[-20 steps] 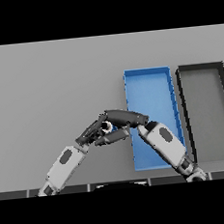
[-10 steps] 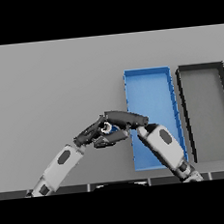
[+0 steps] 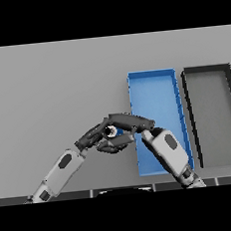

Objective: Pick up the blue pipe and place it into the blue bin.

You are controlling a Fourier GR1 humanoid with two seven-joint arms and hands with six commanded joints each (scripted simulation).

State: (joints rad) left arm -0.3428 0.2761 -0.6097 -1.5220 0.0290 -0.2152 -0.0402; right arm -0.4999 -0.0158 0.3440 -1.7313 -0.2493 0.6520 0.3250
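Fingers of the left hand point(image 3: 92, 136) and right hand point(image 3: 130, 121) curl together around the blue pipe point(image 3: 114, 132), pinching it between them just left of the blue bin point(image 3: 152, 86). Right of that bin sits a black bin point(image 3: 205, 70) on the grey table point(image 3: 50, 89).

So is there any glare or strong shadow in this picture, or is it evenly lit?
Head view: flat, even light, no glare; the grey table shows almost no shadow. The blue bin and the dark bin stay crisp, while the blue pipe is mostly hidden between the two hands.
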